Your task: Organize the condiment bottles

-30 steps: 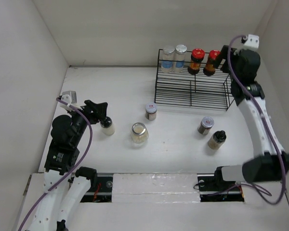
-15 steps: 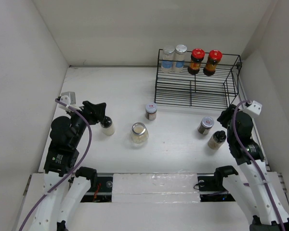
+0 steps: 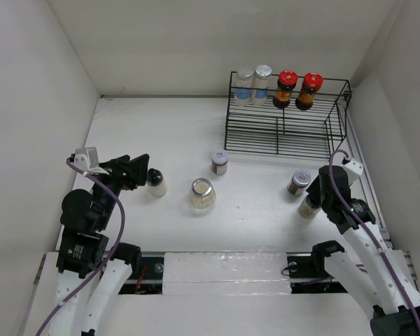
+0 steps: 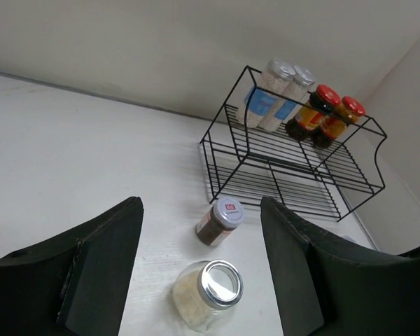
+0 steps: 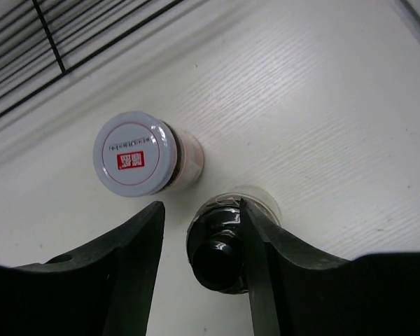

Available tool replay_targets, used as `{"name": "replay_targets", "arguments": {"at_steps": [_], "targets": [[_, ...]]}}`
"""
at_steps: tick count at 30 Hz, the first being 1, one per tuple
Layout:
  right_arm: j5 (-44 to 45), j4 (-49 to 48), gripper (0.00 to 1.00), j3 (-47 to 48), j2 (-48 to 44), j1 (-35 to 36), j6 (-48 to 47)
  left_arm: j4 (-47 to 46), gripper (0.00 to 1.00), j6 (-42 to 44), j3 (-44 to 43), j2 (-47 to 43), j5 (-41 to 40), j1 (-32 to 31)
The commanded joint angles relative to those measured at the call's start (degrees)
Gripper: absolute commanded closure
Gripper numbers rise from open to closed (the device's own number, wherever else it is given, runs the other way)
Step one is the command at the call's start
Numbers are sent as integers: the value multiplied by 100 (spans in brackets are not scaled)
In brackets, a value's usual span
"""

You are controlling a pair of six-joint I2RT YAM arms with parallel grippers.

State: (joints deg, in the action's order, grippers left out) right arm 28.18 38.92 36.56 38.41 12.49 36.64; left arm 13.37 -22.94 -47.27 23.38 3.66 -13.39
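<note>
On the table's (image 3: pixel 196 126) right side, spreading the right gripper (image 5: pixel 199 217) around the black-capped glass bottle (image 5: pixel 217 262), gripping nothing; risking toppling the grey-lidded, red-stamped jar (image 5: pixel 134 154) just beside (threading one finger into that gap). Housing blue-labelled clear jars (image 3: pixel 245 84) and red-capped dark bottles (image 3: pixel 286 87) atop the black wire rack (image 3: pixel 278 155). Hanging the left gripper (image 4: pixel 199 206) spread, empty.

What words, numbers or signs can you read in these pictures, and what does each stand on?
None can be read outright.
Grey-lidded jar: a red square with white characters on the lid, small print above it, all too blurred to read.
Blue-labelled bottles: labels too small to read.
Red-capped bottles: labels too small to read.
</note>
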Motion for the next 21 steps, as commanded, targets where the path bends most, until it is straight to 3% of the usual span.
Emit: {"name": "replay_targets", "arguments": {"at_steps": [1, 7, 14, 21], "targets": [[186, 379, 47, 114, 175, 349, 431, -141, 36, 44, -99, -201, -163, -94], [249, 837, 49, 238, 492, 912, 685, -141, 36, 44, -204, -316, -252, -269], [117, 785, 79, 404, 790, 1106, 686, -80, 35, 44, -204, -501, -375, -331], [-164, 574, 88, 887, 861, 2072, 625, -80, 35, 44, -151, -325, -375, -331]]}}
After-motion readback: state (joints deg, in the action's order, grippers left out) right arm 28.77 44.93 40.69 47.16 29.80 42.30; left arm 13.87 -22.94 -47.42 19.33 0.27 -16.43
